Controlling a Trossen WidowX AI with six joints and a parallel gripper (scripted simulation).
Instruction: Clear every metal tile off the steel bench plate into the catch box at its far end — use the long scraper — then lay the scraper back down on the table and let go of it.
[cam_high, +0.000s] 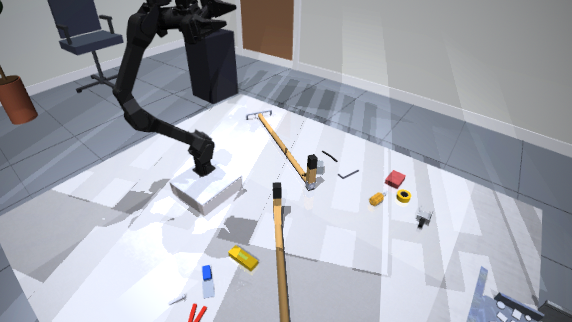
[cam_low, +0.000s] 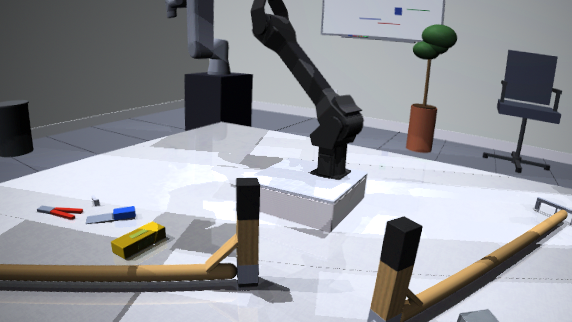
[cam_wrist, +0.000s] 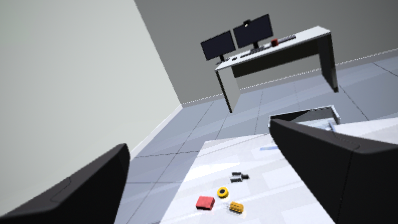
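Note:
My gripper (cam_high: 231, 15) (cam_low: 267, 3) (cam_wrist: 200, 137) is open and empty, high above the table. One long wooden-handled tool (cam_high: 274, 136) (cam_low: 480, 265) lies on the table with an upright black-topped grip and an open, frame-like metal head. A second long tool (cam_high: 281, 250) (cam_low: 100, 271) has a similar upright grip; its head is out of view, so I cannot tell which is the scraper. The steel plate (cam_high: 480, 290) is cut off at the lower right, with pale tiles (cam_high: 516, 314) beside the dark-walled catch box (cam_high: 522, 303) (cam_wrist: 300, 119). My right finger hides much of the plate in the wrist view.
A yellow block (cam_high: 243, 258) (cam_low: 138, 240), a blue-handled tool (cam_high: 207, 273) (cam_low: 124, 213) and red-handled pliers (cam_low: 67, 210) lie to one side. A red block (cam_high: 395, 179) (cam_wrist: 205, 202), a yellow ring (cam_high: 404, 196) (cam_wrist: 222, 192) and an orange piece (cam_high: 377, 199) (cam_wrist: 236, 207) lie opposite.

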